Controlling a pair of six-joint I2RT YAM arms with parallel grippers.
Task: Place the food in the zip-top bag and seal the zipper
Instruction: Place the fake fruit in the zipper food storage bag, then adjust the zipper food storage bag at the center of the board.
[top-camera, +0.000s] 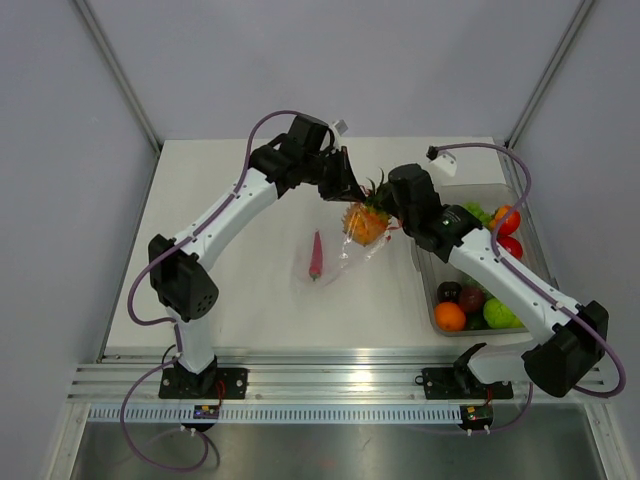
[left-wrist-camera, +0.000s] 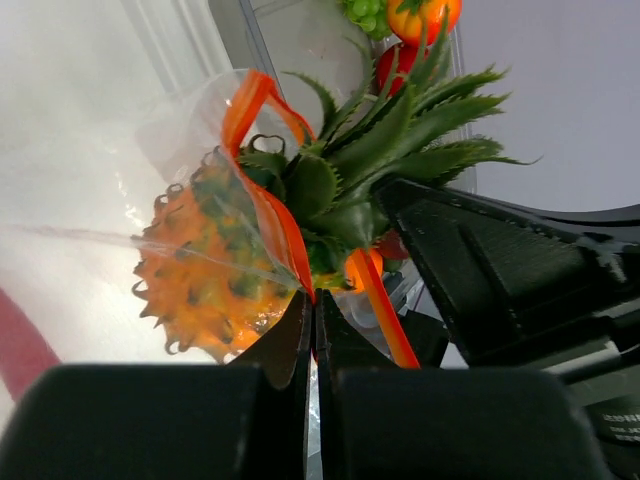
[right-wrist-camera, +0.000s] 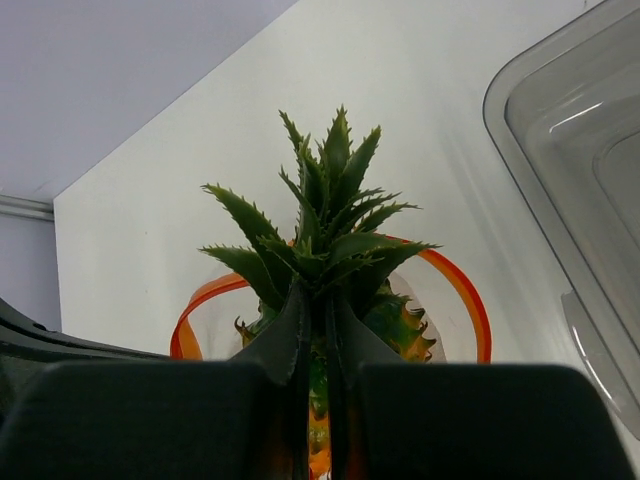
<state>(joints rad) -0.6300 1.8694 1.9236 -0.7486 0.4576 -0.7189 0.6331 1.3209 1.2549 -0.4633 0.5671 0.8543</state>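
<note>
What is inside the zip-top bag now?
The pineapple sits inside the zip-top bag with its orange body; green leaves stick out past the zipper. Anything behind it is covered.

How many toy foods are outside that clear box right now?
2: the pineapple, gripped by its leaves at the bag mouth, and a long red piece lying left of it.

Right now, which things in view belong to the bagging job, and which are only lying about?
Job: clear crinkly plastic zip-top bag; its red-orange zipper strip; spiky yellow-orange toy pineapple.
Lying about: rigid clear plastic bin; slim red toy vegetable; round toy fruits.
</note>
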